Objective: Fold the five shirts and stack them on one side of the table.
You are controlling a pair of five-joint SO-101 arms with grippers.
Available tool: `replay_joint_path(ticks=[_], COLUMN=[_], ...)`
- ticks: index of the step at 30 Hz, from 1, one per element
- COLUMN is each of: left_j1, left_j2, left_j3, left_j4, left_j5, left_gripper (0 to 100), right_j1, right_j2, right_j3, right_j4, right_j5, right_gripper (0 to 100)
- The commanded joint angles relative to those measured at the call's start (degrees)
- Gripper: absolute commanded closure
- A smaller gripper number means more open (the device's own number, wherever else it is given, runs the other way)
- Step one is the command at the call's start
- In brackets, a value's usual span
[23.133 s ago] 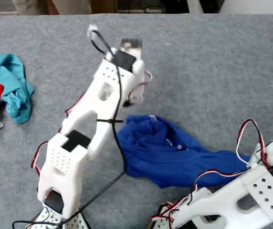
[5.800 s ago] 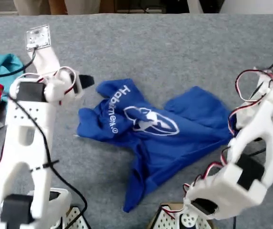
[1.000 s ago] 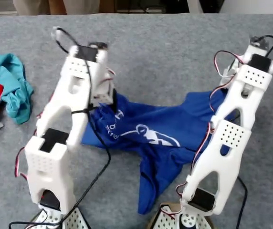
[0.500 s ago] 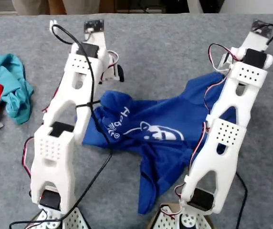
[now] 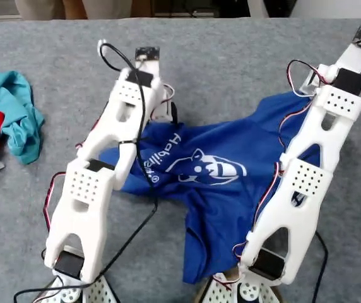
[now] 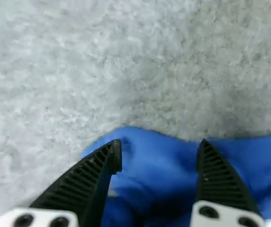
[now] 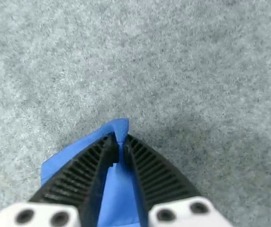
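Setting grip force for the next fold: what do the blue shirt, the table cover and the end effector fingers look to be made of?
Blue shirt: soft matte knit, likely cotton jersey; it drapes and wrinkles.
Table cover: grey felt or low-pile carpet, fuzzy and mottled.
End effector fingers: black hard plastic, ribbed, probably printed.

A grey table [image 5: 243, 57] with a coarse, felt-like nap spreads across the whole scene, evenly coloured and fuzzy up close. Past its far edge runs a narrow strip of room: a brown wooden panel [image 5: 136, 7], a dark stretch [image 5: 224, 7] beside it, and a white surface [image 5: 338, 7] at the corner.
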Motion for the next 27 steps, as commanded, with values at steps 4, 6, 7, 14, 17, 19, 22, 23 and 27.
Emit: replay_joint_path(ticks=[4,6,7,14,17,19,22,23,27], left_j1=[-2.6,-3.0,-3.4,-4.7,-4.8,-4.8,-4.9,-4.9,-4.5], left_j2=[-0.3,-0.2,0.0,7.1,9.5,10.6,11.9,12.2,12.4], left_j3=[-12.8,-12.7,-12.3,-11.4,-11.5,-11.5,-11.5,-11.5,-11.5], left_j4=[12.2,13.0,12.8,11.5,11.1,11.1,11.1,11.0,9.2], left_j5=[-7.5,-8.5,-8.4,-7.9,-7.9,-7.9,-7.9,-7.9,-7.9], left_gripper=[74,74,74,74,74,74,74,74,78], right_j1=[0.6,0.6,0.6,0.6,0.5,0.5,0.5,0.5,0.5], right_j2=[-3.1,-3.0,-3.0,-2.9,-2.9,-2.9,-2.8,-2.8,-2.8], right_j3=[-2.5,-2.5,-2.5,-2.5,-2.5,-2.5,-2.4,-2.4,-2.4], right_j4=[-1.1,-1.1,-1.1,-1.1,-1.1,-1.1,-1.1,-1.2,-1.2], right_j5=[-0.2,-0.2,-0.2,-0.2,-0.3,-0.4,-0.4,-0.4,-0.4], right_gripper=[99.2,99.2,99.2,99.2,99.2,99.2,99.2,99.2,99.2])
